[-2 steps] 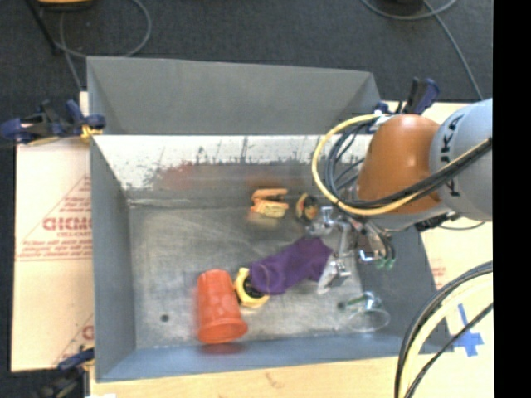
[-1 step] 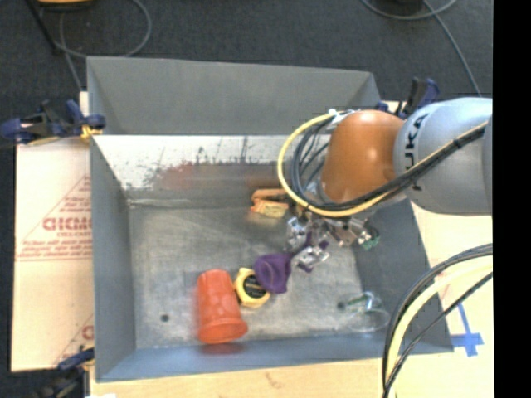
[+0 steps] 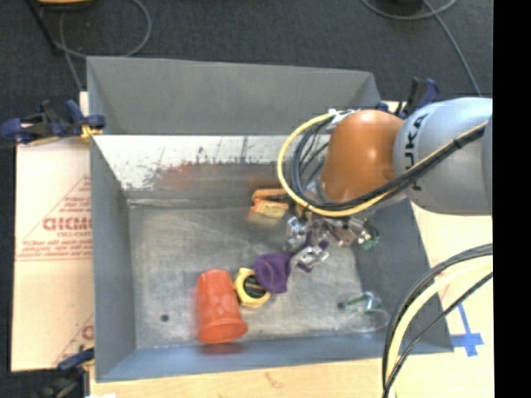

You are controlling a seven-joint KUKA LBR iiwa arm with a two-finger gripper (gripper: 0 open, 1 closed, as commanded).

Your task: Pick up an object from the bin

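Tool point(image 3: 309, 247) partly hidden under orange cover point(image 3: 358, 156), apart or together unclear, purple lump point(image 3: 274, 270) just beside it

The bin point(image 3: 108, 247) is dull, scratched grey metal; the orange cup point(image 3: 220, 308) lower centre looks matt plastic; the wrist cover point(image 3: 361, 156) glossy.

- A grey metal bin point(image 3: 108, 247) holds a few loose things.
- The arm point(image 3: 452, 152), with its orange cover point(image 3: 361, 152), reaches in from the right.
- Its jaws hang low, just beside a crumpled purple thing point(image 3: 274, 270) mid-bin.
- A yellow ring point(image 3: 249, 290) touches the purple thing.
- An orange cup point(image 3: 218, 307) lies tipped beside the ring.
- A tan block point(image 3: 267, 204) sits near the back wall.
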